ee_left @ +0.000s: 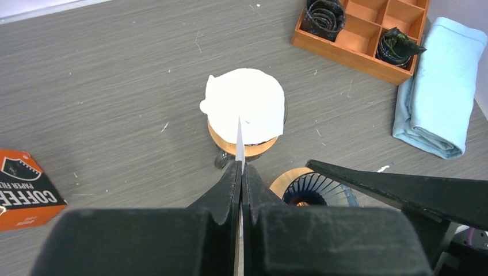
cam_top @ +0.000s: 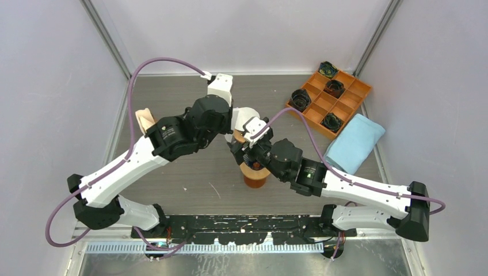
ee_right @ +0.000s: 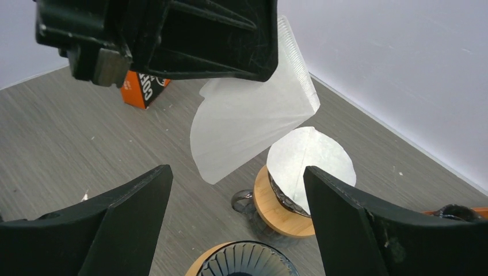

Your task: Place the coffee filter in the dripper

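Observation:
My left gripper (ee_left: 241, 167) is shut on a white paper coffee filter (ee_right: 253, 126), seen edge-on as a thin sliver (ee_left: 239, 141) in the left wrist view. The filter hangs flat in the air above the table. An empty dark ribbed glass dripper (ee_right: 247, 261) with a wooden collar (ee_left: 319, 192) stands just below my right gripper (ee_right: 236, 171), which is open and holds nothing. A second dripper (ee_right: 288, 213) beyond it has a white filter (ee_left: 244, 106) sitting in it. In the top view both grippers meet over the table's middle, above the empty dripper (cam_top: 255, 177).
An orange compartment tray (cam_top: 345, 103) with dark, crinkled, rolled-up things in it stands at the back right. A folded light-blue towel (cam_top: 354, 144) lies beside it. An orange coffee-filter box (ee_left: 23, 192) sits to the left. Walls close in the table's sides and back.

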Available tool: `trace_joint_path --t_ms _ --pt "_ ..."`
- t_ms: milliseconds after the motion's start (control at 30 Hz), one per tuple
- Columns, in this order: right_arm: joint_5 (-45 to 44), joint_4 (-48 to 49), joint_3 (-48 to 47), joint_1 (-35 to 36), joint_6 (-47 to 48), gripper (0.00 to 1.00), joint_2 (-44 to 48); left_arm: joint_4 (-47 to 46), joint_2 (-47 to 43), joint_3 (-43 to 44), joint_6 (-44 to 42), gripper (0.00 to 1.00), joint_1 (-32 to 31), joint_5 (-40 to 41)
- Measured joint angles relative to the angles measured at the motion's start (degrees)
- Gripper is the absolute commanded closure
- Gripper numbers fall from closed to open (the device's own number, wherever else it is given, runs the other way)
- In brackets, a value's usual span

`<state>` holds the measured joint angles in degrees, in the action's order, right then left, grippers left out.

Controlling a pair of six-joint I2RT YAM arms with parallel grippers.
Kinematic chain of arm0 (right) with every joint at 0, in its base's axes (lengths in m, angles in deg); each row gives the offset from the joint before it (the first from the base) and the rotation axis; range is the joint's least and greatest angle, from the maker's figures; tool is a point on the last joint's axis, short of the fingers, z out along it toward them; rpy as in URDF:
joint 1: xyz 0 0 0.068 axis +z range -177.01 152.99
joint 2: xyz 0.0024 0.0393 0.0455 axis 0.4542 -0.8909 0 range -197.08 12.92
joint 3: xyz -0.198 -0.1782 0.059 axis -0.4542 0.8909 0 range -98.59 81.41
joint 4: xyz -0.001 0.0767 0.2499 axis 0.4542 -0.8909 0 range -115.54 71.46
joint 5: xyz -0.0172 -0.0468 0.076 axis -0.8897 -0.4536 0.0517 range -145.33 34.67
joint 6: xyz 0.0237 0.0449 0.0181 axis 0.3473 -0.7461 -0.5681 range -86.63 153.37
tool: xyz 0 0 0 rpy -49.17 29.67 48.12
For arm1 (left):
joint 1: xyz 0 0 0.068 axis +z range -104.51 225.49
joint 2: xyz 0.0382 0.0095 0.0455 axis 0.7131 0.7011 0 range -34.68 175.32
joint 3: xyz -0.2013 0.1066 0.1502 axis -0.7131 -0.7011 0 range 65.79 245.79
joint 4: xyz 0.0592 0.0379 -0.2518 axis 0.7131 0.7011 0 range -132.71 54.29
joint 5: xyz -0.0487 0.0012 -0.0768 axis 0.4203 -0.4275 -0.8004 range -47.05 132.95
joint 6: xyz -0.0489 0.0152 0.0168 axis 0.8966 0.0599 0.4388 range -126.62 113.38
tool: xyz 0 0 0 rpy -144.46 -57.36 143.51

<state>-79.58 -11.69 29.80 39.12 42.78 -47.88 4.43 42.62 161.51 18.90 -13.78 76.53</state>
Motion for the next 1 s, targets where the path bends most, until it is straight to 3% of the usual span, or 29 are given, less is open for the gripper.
trace_joint_path --t_ms 1000 --pt "-10.25 20.02 9.22 0.52 3.82 0.22 -3.76 -4.33 0.74 0.0 1.81 1.0 -1.51 3.02"
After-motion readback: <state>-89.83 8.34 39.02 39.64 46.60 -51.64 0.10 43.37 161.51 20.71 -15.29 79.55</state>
